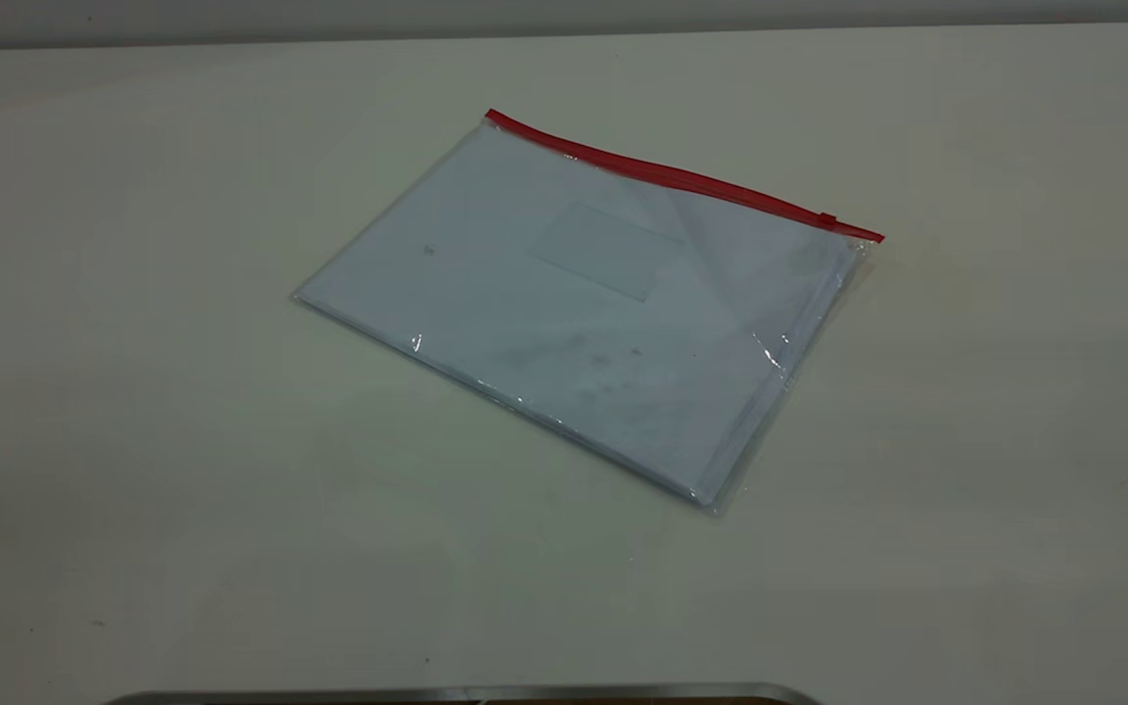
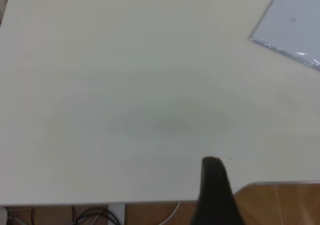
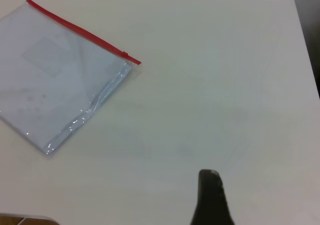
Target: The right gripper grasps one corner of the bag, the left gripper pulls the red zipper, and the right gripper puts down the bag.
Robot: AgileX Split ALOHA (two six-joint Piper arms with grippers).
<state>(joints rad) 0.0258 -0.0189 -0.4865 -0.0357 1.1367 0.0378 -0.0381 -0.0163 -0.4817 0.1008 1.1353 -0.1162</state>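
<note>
1. Nearest the exterior camera, only a metal-edged strip at the table's front rim is seen; neither arm appears in that view.
2. Bare table surrounds the bag, which lies flat near the middle, untouched, white sheets showing through.
3. Its far long edge is taken up by the red zipper, running from far-left to right; the slider tab sits close to the right-hand end, so the zipper is judged closed or nearly so.
4. In the right wrist view, only one dark finger tip of the right gripper is shown, above bare table; whether that claw is wide or narrow cannot be told.
5. In the left wrist view, likewise, one dark tip of the left gripper is seen near the table's edge; its opening cannot be told either.
6. Key relation: the bag's slider-end corner is faced toward the right gripper, well apart from it, while only a bag corner is caught in the left wrist view.
7. Step judged: task not yet begun; the right arm is better placed for the corner grasp beside the slider, with the zipper's long axis then open to a pull toward the left.
</note>
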